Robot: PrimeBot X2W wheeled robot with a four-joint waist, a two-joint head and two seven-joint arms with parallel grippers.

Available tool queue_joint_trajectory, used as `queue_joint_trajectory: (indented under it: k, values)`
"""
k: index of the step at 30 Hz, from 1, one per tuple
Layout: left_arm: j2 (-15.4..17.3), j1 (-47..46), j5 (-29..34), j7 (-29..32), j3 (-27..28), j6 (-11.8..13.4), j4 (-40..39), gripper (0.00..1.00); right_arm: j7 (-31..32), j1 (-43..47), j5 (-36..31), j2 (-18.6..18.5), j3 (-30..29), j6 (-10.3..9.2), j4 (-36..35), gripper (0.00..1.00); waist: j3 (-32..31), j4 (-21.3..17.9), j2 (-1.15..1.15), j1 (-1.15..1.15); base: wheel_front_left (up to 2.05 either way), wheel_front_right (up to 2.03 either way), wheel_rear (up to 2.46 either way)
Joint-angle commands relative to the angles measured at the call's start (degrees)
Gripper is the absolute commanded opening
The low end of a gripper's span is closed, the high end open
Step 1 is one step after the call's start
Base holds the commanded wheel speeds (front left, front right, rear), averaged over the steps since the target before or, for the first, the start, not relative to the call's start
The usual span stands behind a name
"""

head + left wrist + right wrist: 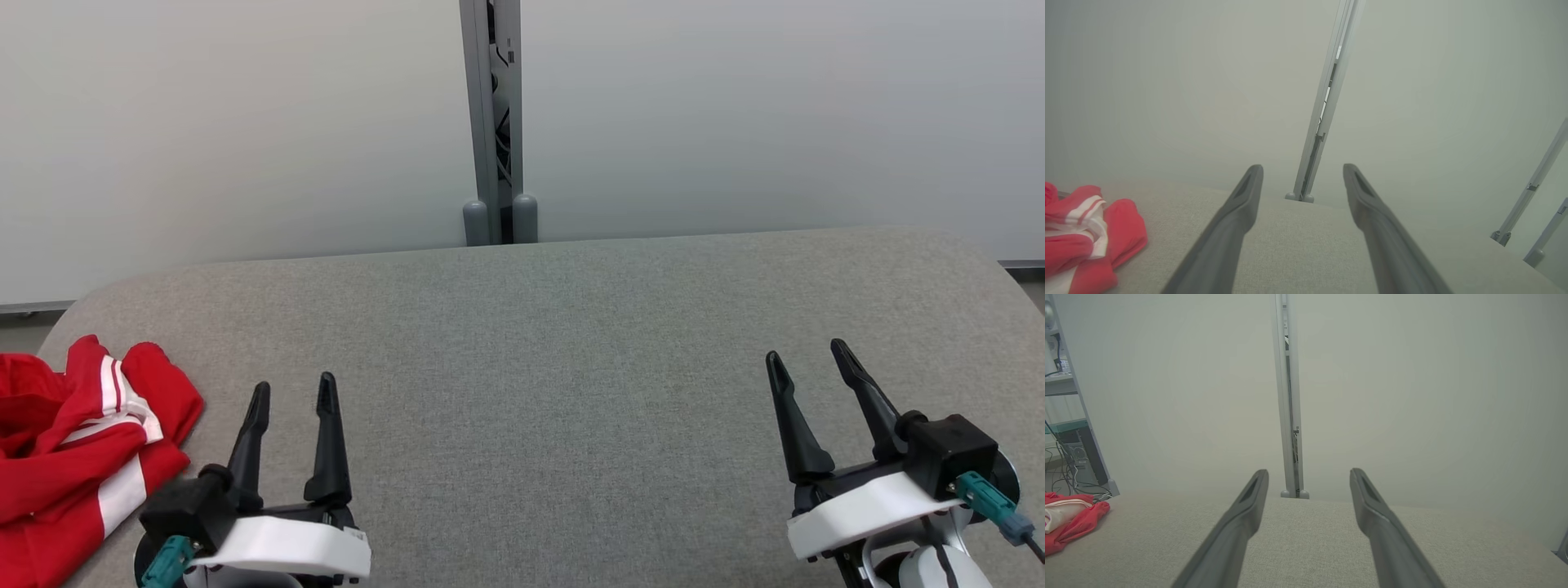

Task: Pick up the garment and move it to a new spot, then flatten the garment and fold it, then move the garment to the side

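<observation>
Garment: a red heap with white stripes is seen crumpled at the left end of the table, partly cut off by the head view's border.
Left gripper: its fingers are spread wide and nothing is held between them; they are pointed toward the far wall.
Right gripper: it is likewise spread and empty, at the table's right end.
Direction: the garment lies to the left of the left gripper, just beside its wrist and off the line of its fingers.
Nearer arm: the left; the right is well apart from the cloth.
Long axis: no clear one can be told in the bunched cloth.
Coming move: a leftward swing of the left gripper is judged to be needed before any pinch.
Stage: the pick-up is judged not yet begun.
</observation>
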Motion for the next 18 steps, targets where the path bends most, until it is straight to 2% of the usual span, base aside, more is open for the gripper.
queue_joint_trajectory:
  k: [1,18]
  values:
    - [0.2,0.1,1.2,-0.3,0.0,-0.3,0.0,1.00,-0.7,-0.2,-1.0,-0.2,0.0,0.00,0.1,1.00,-0.1,0.0,0.00,0.00,0.00,0.00,0.00]
    - [0.3,0.8,5.9,-1.6,-1.4,0.1,7.1,1.00,-3.3,0.6,-5.3,0.5,-1.4,0.00,5.6,1.00,-1.1,-0.3,0.00,0.00,0.00,0.00,0.00]
